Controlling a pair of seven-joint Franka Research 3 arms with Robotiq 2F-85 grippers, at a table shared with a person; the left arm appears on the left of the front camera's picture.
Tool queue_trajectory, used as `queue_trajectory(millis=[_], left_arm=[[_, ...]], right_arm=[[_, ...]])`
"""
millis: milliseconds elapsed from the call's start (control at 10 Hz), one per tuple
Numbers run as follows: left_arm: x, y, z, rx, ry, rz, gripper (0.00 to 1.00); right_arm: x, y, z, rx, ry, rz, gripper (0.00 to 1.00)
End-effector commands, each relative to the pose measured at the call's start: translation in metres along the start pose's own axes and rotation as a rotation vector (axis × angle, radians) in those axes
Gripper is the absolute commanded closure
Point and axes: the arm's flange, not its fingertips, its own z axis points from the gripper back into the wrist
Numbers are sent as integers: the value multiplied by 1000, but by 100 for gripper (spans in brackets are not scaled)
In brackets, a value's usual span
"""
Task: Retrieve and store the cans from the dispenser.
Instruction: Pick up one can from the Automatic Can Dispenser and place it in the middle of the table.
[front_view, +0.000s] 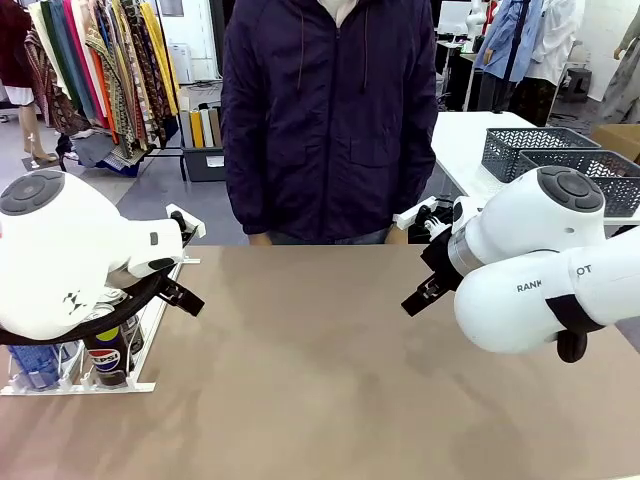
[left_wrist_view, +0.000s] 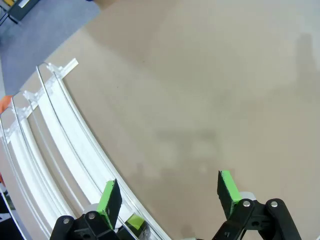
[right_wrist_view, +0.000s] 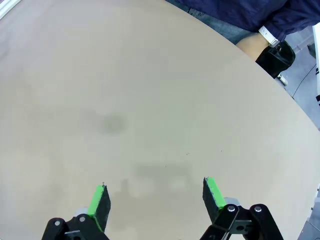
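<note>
1. hanging over the bench, the left claw is released, its green pads wide apart with bare tan surface and part of the dispenser between them.
2. in the left wrist view the dispenser lies at the claw's 9 o'clock. its white rails curve from 7 o'clock up to 10 o'clock, and the nearer pad is just beside the outermost rail.
3. in the front view the dispenser sits at 8 o'clock on the bench, with the left arm covering its middle part.
4. two of the cans stand upright at the rack's near end, just behind the front bar. a black pepsi can is in one lane and a blue can is at its 9 o'clock. the arm hides their tops.
5. the right claw is also released. its pads gape over the bench with nothing held, and it is at 3 o'clock in the front view, well apart from the dispenser.
6. a person in a dark navy jacket stands at 12 o'clock, close against the far edge of the bench.
7. in the right wrist view the person's hand shows at 1 o'clock by the bench edge, with a white band on the wrist.
8. dark grey mesh baskets rest on a white table at 2 o'clock, beyond the bench.
</note>
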Motion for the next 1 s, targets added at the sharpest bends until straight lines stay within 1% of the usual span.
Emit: queue_trajectory(millis=[0, 900], left_arm=[[0, 0, 0, 0, 0, -1, 0], [0, 0, 0, 0, 0, -1, 0]], right_arm=[[0, 0, 0, 0, 0, 0, 0], [0, 0, 0, 0, 0, 0, 0]])
